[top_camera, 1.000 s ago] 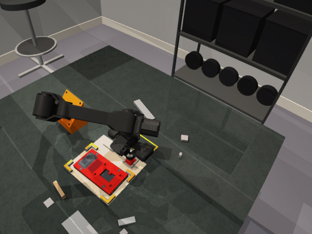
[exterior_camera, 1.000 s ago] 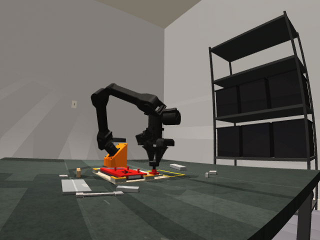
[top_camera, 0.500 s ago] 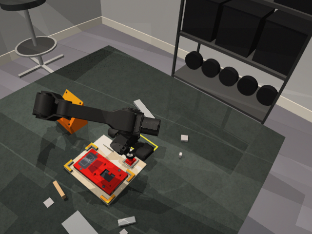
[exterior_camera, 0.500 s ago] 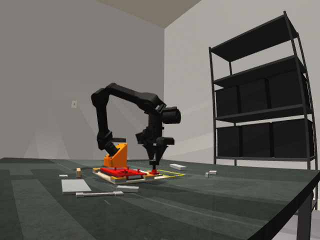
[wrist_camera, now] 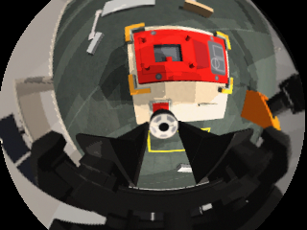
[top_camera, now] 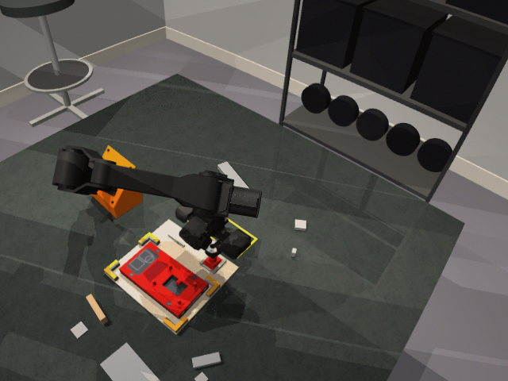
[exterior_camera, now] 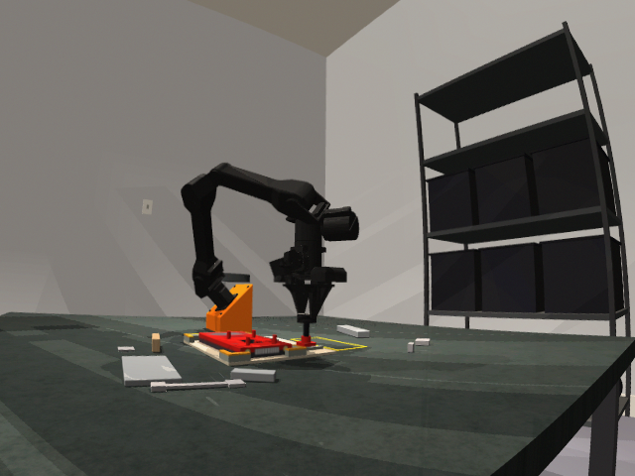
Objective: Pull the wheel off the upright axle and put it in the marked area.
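The small wheel (top_camera: 212,248) (exterior_camera: 306,317) (wrist_camera: 155,124), pale-faced with a dark rim, is level between the fingertips of my gripper (top_camera: 212,246) (exterior_camera: 306,316) (wrist_camera: 163,125), which is shut on it. The black upright axle (exterior_camera: 306,329) shows below the wheel and rises from a red base (top_camera: 212,262) (exterior_camera: 306,341) (wrist_camera: 160,105). The wheel is at or just above the axle's top; whether the tip is still inside its hole, I cannot tell. The marked area, a yellow outline (top_camera: 246,231) (wrist_camera: 165,151), lies beside the board, partly hidden by the gripper in the top view.
A red panel with short pegs (top_camera: 155,268) (exterior_camera: 220,340) (wrist_camera: 144,62) sits on the pale board (wrist_camera: 211,110) between yellow and orange corner brackets. A white block (top_camera: 232,174) (exterior_camera: 352,330) lies beyond the outline. Two small white blocks lie to the right in the top view.
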You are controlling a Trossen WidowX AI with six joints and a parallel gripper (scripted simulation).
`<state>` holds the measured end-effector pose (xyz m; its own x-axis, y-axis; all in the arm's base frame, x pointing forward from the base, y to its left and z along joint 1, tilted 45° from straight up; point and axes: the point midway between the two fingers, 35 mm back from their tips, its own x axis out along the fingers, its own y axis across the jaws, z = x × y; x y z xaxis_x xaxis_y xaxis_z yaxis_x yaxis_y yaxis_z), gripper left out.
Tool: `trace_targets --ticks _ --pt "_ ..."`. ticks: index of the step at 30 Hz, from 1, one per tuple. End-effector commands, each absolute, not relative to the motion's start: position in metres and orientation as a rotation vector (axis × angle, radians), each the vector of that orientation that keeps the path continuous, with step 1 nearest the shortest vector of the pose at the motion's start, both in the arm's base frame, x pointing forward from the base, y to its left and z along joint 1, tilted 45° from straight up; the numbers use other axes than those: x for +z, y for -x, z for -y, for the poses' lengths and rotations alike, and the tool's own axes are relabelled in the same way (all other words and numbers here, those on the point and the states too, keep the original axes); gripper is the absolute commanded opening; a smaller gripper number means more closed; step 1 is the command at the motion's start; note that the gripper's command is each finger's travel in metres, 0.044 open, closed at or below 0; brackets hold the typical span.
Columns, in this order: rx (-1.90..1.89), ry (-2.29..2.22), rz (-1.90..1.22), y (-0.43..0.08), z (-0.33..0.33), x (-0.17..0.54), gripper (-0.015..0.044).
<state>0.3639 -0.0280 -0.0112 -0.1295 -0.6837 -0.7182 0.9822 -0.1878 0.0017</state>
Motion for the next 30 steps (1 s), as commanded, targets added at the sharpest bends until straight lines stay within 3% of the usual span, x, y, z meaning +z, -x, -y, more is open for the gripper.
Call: trace_targets --ticks 1,30 --pt "-1.658 -0.708 -0.576 -0.364 0.027 -0.010 0.0000" --pt "-1.650 -0.702 -0.579 -0.368 0.003 0.013 0.0000"
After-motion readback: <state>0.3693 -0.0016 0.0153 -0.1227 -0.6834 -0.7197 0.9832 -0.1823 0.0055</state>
